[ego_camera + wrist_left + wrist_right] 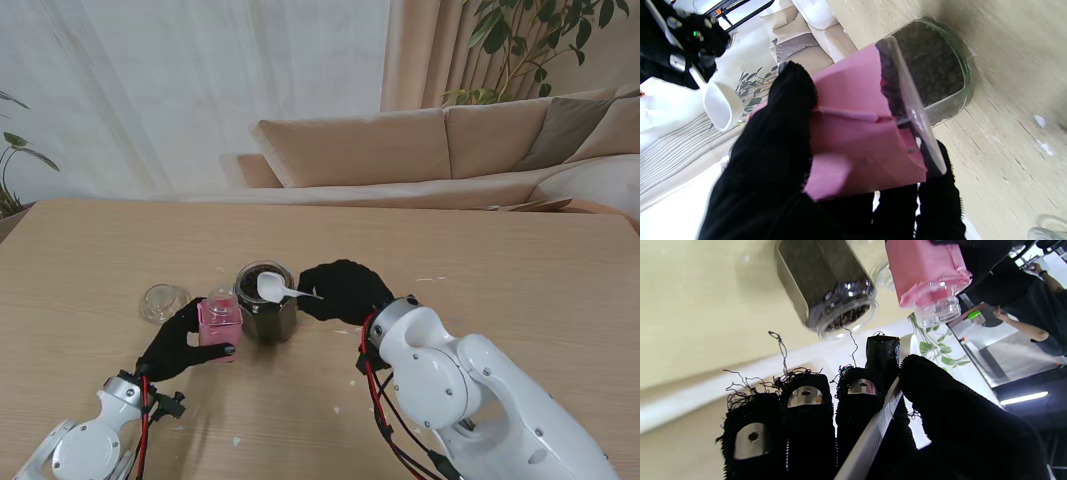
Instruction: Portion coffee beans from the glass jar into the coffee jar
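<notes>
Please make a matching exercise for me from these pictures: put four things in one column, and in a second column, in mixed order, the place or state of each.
Things:
1. white spoon
2. pink jar
3. bean jar
4. clear lid

Places or states:
A. held in the left hand
B. lying on the table, left of both jars
C. held in the right hand, bowl over the beans
D. standing open, full of dark beans

Pairs: 1-C, 2-A, 3-D, 4-B
</notes>
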